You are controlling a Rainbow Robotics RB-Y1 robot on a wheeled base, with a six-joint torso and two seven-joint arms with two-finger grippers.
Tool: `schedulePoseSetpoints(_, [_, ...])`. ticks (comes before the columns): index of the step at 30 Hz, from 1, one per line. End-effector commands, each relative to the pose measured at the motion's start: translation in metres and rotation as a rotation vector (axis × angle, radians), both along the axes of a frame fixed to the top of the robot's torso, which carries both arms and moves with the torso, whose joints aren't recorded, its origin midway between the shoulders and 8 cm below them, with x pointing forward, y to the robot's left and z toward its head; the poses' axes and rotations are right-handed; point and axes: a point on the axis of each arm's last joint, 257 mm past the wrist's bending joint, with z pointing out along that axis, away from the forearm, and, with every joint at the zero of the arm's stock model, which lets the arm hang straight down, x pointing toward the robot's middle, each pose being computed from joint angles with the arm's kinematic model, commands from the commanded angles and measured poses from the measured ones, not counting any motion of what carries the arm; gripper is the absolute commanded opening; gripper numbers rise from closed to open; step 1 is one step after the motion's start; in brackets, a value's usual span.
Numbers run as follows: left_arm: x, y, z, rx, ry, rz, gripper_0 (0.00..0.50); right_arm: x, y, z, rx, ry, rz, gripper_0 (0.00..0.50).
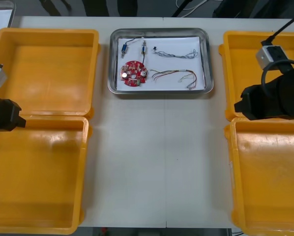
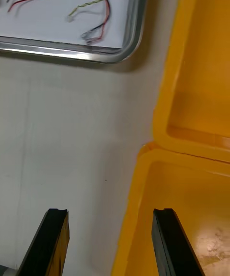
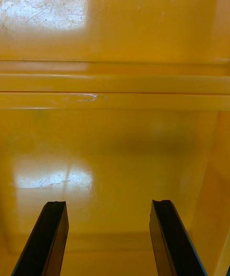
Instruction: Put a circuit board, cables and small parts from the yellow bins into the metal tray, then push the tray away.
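We're looking down on the light bench (image 1: 157, 167), and the metal tray (image 1: 161, 92) is sitting at twelve o'clock, near the far edge. The far left bin (image 1: 46, 73) is resting at ten o'clock and the near left bin (image 1: 36, 177) at eight, rims touching. The far right bin (image 1: 235, 73) is sitting at two o'clock, the near right bin (image 1: 270, 177) at four.

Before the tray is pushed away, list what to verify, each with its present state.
1. Circuit board inside metal tray: ok.
2. Cables inside tray: ok.
3. Small metal parts inside tray: ok.
4. Right end effector open, holding nothing: ok.
5. Right end effector touching tray for the push: not ok; it sits apart, by the yellow bin rim.
6. Left end effector open over a left bin, apart from tray: ok.
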Motion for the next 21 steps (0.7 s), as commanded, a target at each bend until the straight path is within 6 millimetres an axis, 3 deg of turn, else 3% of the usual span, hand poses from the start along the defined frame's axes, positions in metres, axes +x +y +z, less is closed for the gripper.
schedulePoseSetpoints(1, [-0.003, 0.003, 0.004, 0.020, -0.019, -0.025, 0.500, -0.004, -0.052, 0.001, -0.077, -0.024, -0.091, 0.500])
schedulePoseSetpoints(10, [-0.003, 0.003, 0.004, 0.020, -0.019, -0.025, 0.500, -0.019, -0.112, -0.014, -0.069, 0.040, -0.226, 0.500])
schedulePoseSetpoints(21, [-0.003, 0.003, 0.004, 0.020, -0.019, -0.025, 0.500, -0.035, -0.149, -0.028, -0.067, 0.095, -0.294, 0.500])
